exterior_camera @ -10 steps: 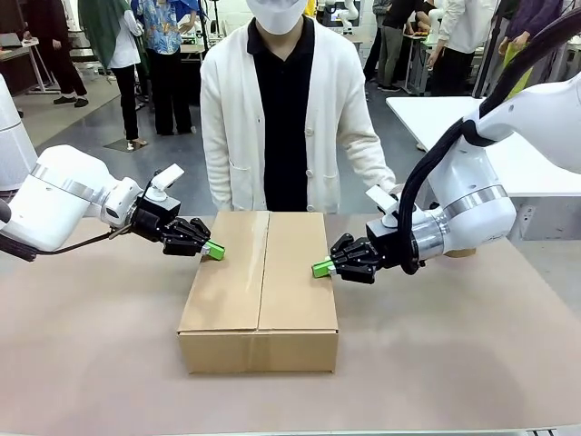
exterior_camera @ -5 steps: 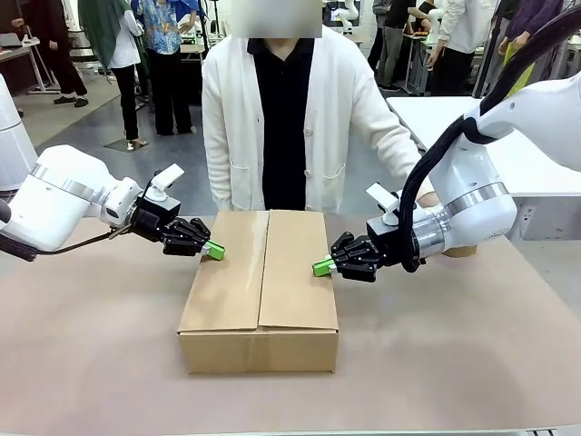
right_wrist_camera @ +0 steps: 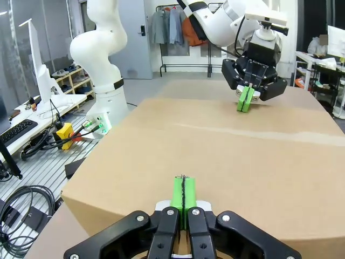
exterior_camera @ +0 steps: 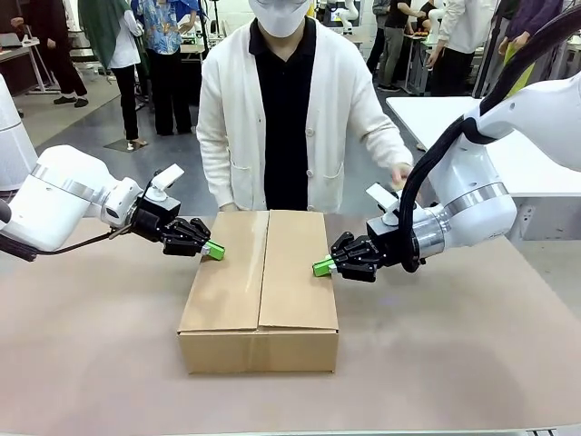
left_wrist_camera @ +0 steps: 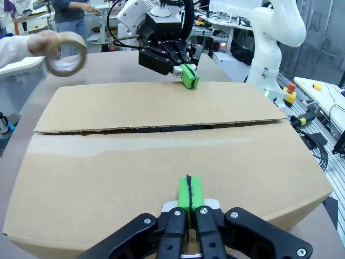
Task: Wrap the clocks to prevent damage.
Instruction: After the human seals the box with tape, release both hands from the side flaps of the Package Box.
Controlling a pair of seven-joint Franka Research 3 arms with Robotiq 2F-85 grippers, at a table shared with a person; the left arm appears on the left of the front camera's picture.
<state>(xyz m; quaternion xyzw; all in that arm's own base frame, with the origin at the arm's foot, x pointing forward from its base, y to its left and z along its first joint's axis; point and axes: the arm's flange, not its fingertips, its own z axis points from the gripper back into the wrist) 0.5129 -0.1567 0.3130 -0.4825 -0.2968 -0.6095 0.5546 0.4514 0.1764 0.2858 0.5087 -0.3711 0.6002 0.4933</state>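
A closed cardboard box sits mid-table, its two top flaps meeting along a seam. The clocks are hidden. My left gripper is shut, its green pads resting on the box's left top edge; the left wrist view shows it on the near flap. My right gripper is shut too, its tips on the right top edge, also seen from its own wrist. Each wrist view shows the other gripper across the box. The person's hand holds a roll of tan tape beyond the box.
The person stands at the far edge of the brown table, one hand raised behind my right arm. A white table stands at the back right. Bare tabletop surrounds the box on all sides.
The person's hand reached down behind my right arm and has lifted up; the tan roll seen on the table there is gone. Both grippers have stayed put.
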